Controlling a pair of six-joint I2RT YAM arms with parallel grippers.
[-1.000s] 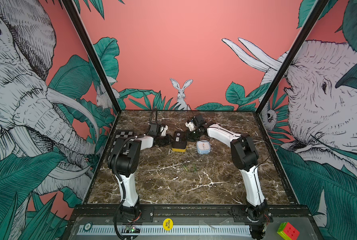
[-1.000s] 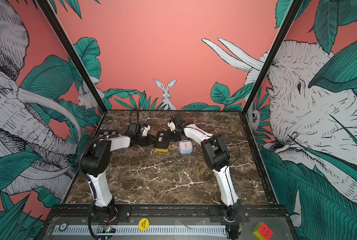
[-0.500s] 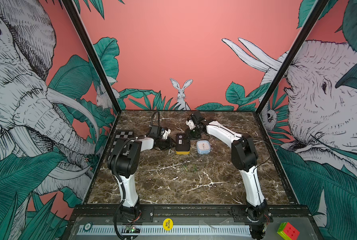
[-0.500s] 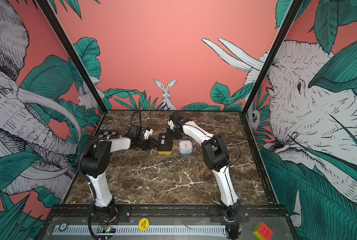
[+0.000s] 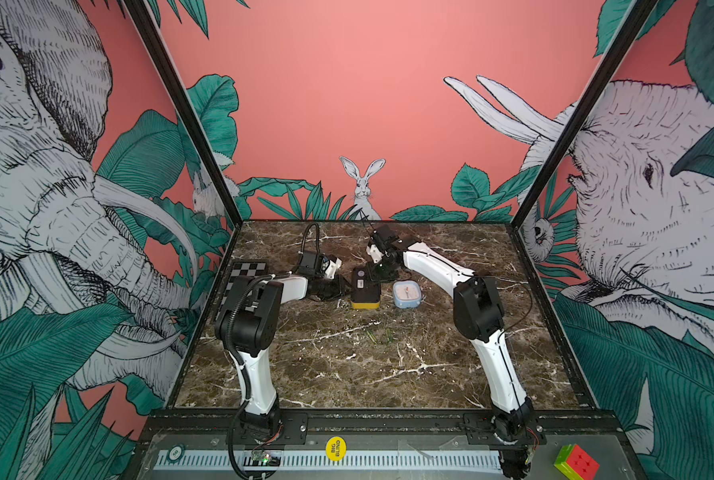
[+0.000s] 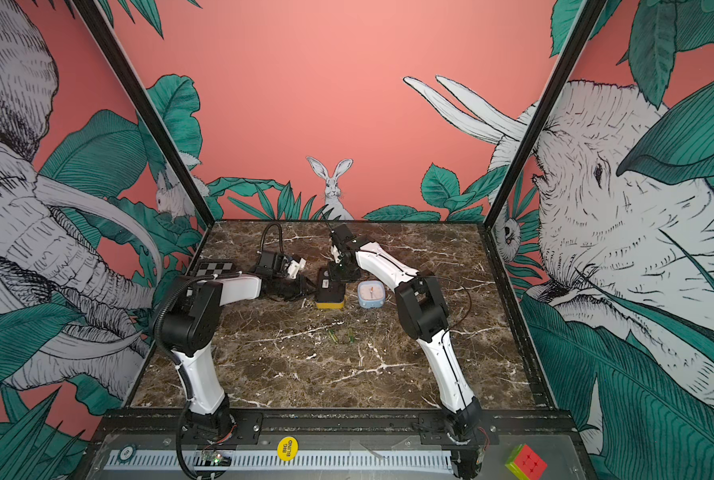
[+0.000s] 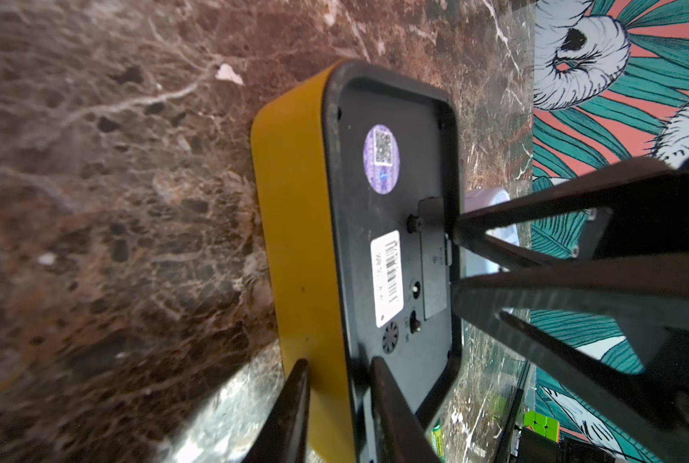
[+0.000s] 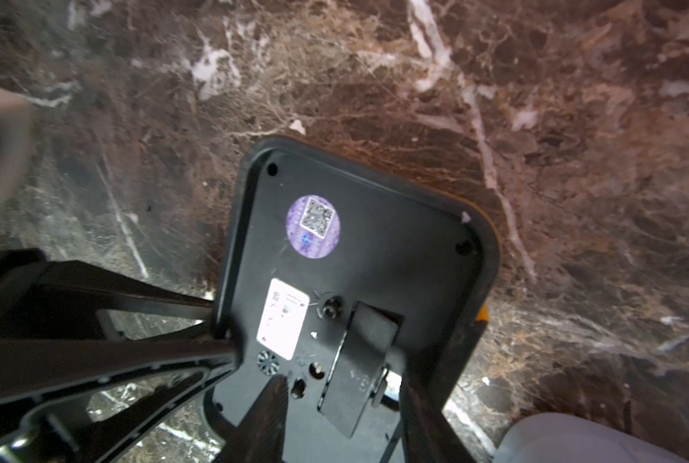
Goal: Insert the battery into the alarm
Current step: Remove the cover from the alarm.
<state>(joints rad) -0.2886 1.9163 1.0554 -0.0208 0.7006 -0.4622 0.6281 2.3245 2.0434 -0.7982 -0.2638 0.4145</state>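
The alarm [image 5: 363, 286] [image 6: 329, 291] lies face down on the marble, yellow body under a black back [image 7: 415, 140] [image 8: 395, 248]. My left gripper [image 5: 343, 286] [image 7: 339, 362] is shut on its edge, one finger on the yellow side, the other inside the back's rim. My right gripper [image 5: 382, 270] [image 8: 341, 377] hangs open over the back. The battery cover [image 8: 359, 360] [image 7: 433, 256] stands ajar between its fingers, clear of one of them. Two green batteries [image 5: 372, 337] [image 5: 389, 336] lie on the table nearer the front; both also show in a top view [image 6: 333, 337] [image 6: 351, 336]. One battery [image 7: 437, 439] shows past the alarm.
A small pale blue clock [image 5: 406, 294] [image 6: 371, 294] stands just right of the alarm, close to the right arm. A checkerboard [image 5: 247, 274] lies at the left edge. A Rubik's cube [image 5: 575, 463] sits outside the table at the front right.
The right gripper's jaws have spread wider over the alarm's back and its wrist has shifted slightly left. The left gripper keeps its hold, and the alarm has shifted a little.
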